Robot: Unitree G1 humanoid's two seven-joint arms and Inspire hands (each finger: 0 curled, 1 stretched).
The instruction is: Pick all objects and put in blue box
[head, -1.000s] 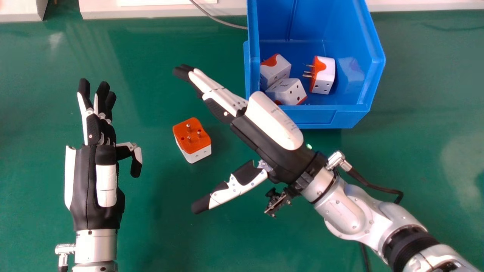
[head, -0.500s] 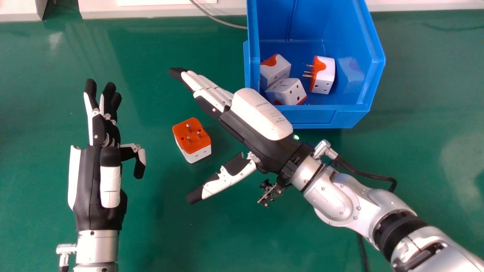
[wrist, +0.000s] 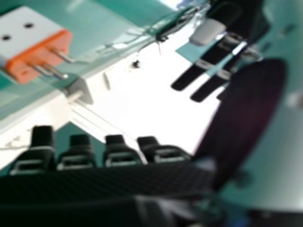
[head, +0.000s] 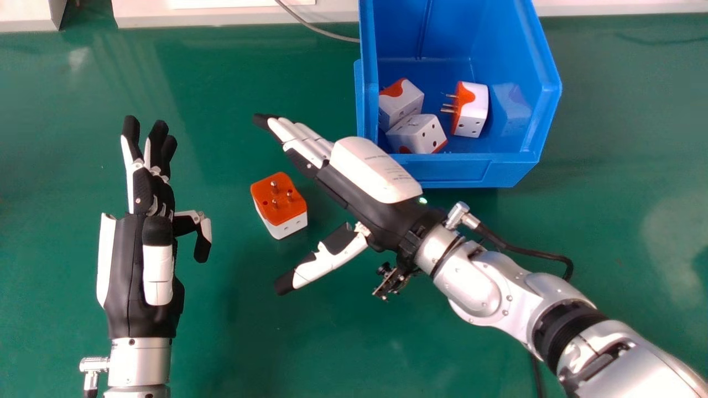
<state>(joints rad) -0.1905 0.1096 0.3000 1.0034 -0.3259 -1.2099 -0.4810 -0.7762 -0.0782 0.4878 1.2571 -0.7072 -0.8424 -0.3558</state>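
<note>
Smooth green tabletop spreads across the head view up to a pale ledge, giving the work a flat, open base. Near its middle sits the white block-shaped plug adapter with an orange face, metal pins upward; those pins make the plain sides the sensible place to take hold. Presumably for that reason, the black-and-white right hand is spread wide and holds nothing, straight fingers on the adapter's far side and thumb on its near side, both clear of it. Just beyond the wrist, the deep blue plastic box stands close by, which should make for a short carry. Inside, two white-and-orange adapters rest together by the left wall, and a third pronged adapter lies on its side, so this looks like a last pick. The left hand is idle at the view's left, fingers extended. From the right hand view, the loose adapter lies apart from the fingertips, its pins exposed; closing from here would probably need the palm nearer first, lest the thumb tip it over.
</note>
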